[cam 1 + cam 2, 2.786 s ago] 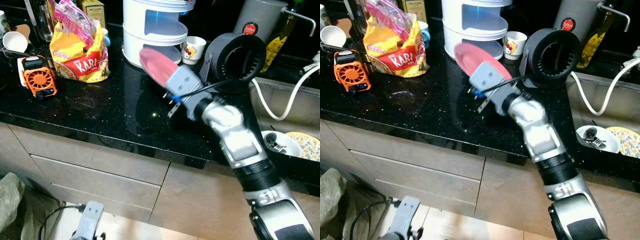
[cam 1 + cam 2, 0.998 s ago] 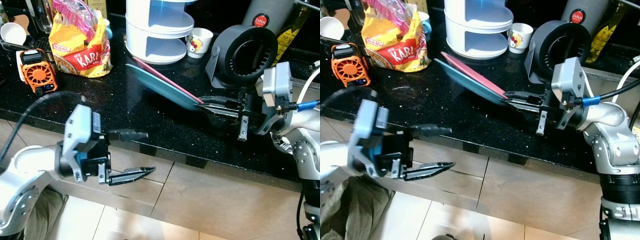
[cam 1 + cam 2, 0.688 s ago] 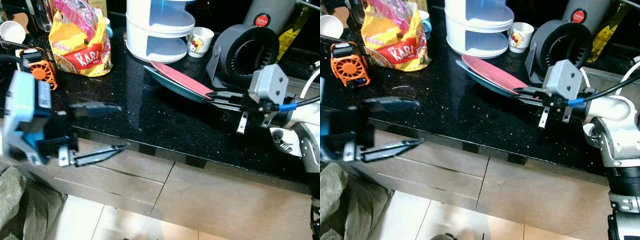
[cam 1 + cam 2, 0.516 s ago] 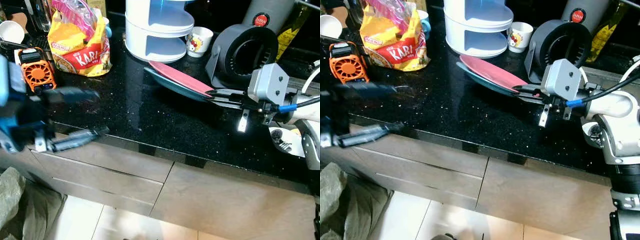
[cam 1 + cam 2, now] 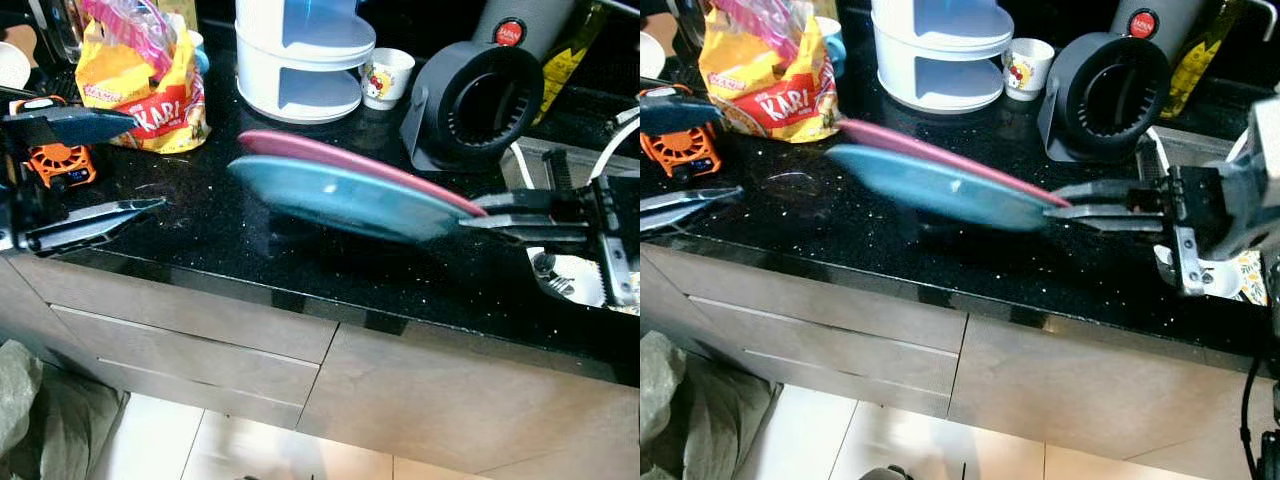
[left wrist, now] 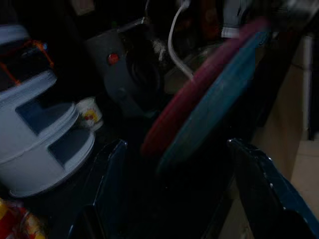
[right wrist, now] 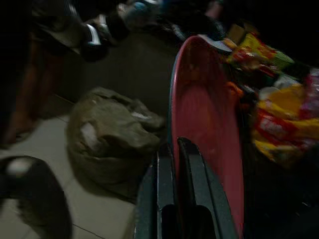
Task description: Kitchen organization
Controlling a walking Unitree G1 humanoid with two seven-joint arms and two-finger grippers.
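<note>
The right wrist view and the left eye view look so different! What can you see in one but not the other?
Both views have a grey-green sack lying on the tiled floor.

The left eye view has the white tiered stand, the cartoon cup, the black round appliance, and the left gripper, fingers apart.

Both have the pink plate stacked on the blue plate, pinched by the right gripper, plus the yellow snack bag.
</note>
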